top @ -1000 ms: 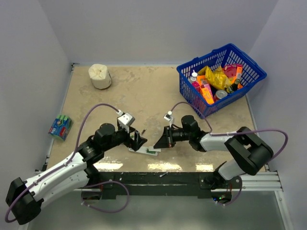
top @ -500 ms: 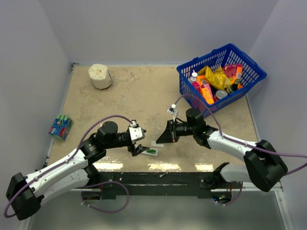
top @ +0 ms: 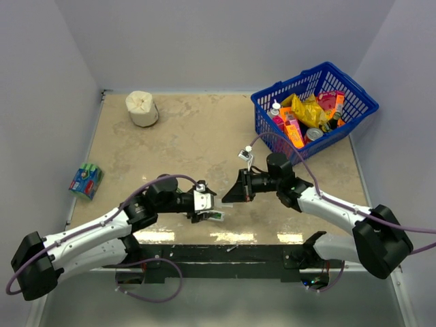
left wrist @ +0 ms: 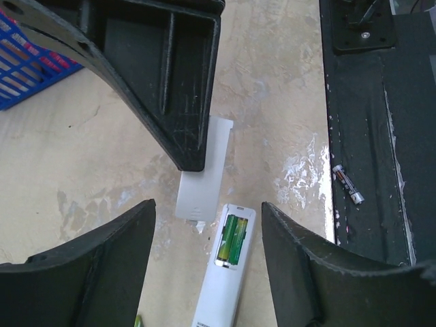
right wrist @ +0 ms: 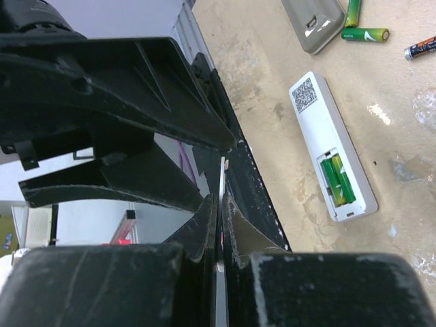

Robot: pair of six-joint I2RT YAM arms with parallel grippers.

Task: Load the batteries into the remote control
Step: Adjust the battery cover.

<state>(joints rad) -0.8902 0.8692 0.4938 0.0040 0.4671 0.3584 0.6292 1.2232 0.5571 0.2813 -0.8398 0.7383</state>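
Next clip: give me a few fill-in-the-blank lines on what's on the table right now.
1. The open compartment of the remote control holds ____ green batteries.
2. The right gripper is shut on the back cover, which is ____ in colour.
3. The left gripper is over the remote control with its jaws ____.
4. The basket at the table's far right is ____.

Missing words: two; white; open; blue.

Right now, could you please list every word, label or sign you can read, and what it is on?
No words are legible.
Remote control: a QR code, no readable text.
Loose batteries: print too small.
Basket packages: too blurred.
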